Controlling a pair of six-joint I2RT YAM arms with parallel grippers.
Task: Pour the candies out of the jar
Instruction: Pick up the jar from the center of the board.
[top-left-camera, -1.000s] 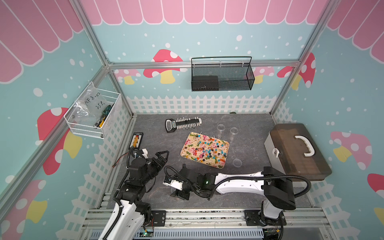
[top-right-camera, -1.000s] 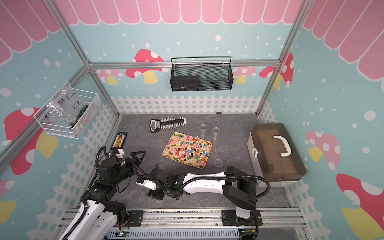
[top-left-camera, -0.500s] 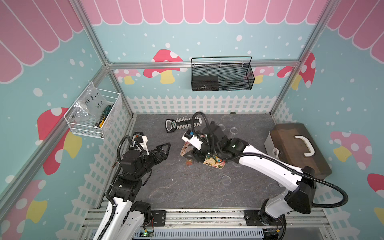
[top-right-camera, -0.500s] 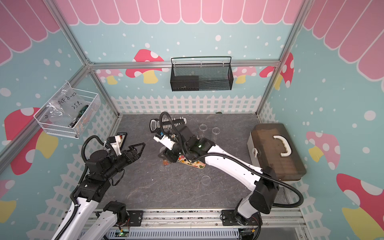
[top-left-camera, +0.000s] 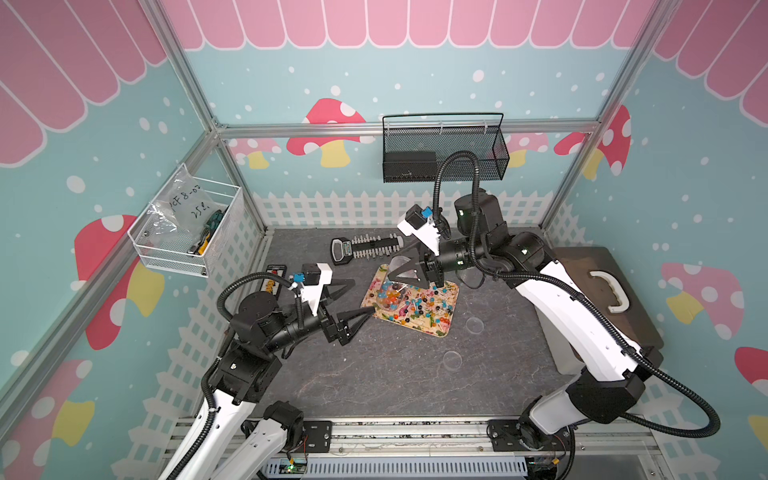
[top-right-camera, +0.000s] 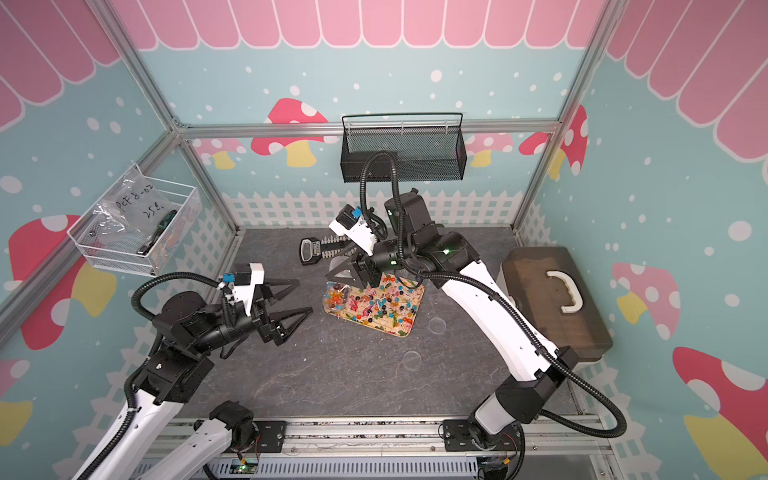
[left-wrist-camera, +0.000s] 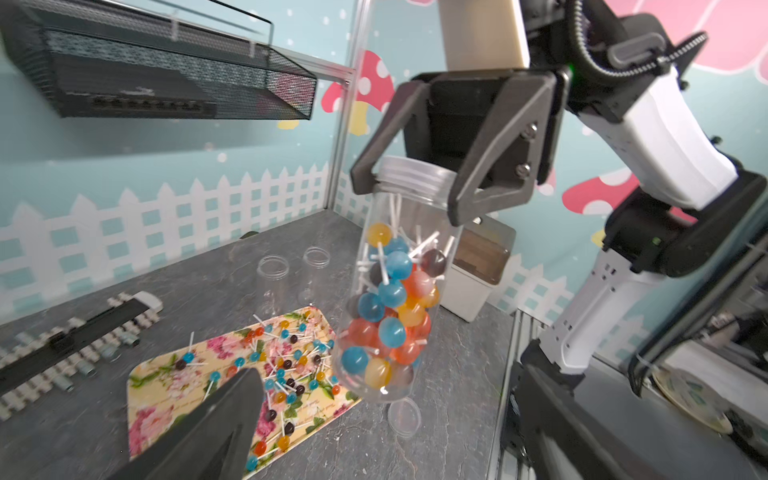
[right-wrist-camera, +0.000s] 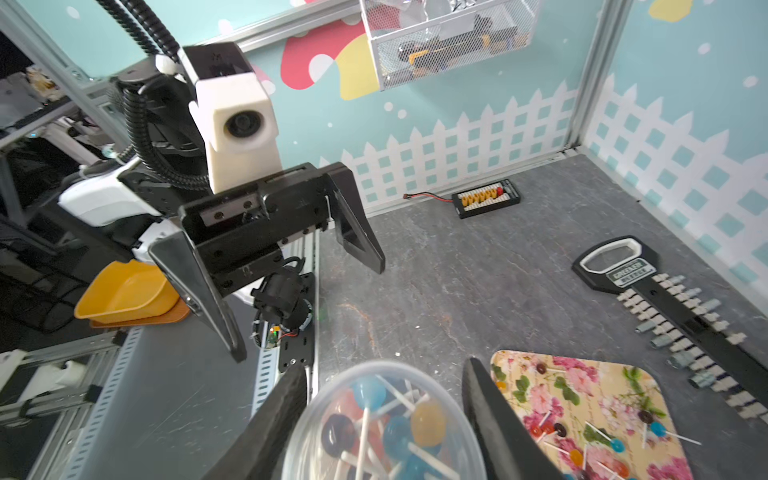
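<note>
A clear jar (left-wrist-camera: 390, 291) stands upright in the air, its open mouth (right-wrist-camera: 386, 424) facing up, over the left end of the floral tray (top-left-camera: 440, 328). My right gripper (left-wrist-camera: 409, 195) is shut on its threaded neck, one finger on each side. Candies (left-wrist-camera: 386, 316) fill its lower two-thirds: orange, blue, red and dark lollipops on white sticks. Many more candies (left-wrist-camera: 286, 370) lie spread on the tray (top-right-camera: 405, 328). My left gripper (top-left-camera: 362, 298) hangs open and empty just left of the tray, pointing at the jar (top-left-camera: 395, 282).
Two empty clear jars (left-wrist-camera: 272, 274) stand behind the tray and clear lids (top-left-camera: 473, 324) lie right of it. A black socket rack (top-left-camera: 365, 247) lies at the back. A brown case (top-left-camera: 602, 291) fills the right side. Baskets (top-left-camera: 442, 149) hang on the walls.
My right arm has swung from the front of the floor to the tray and now holds the jar above its left end. The left gripper has moved forward to the tray's left edge.
</note>
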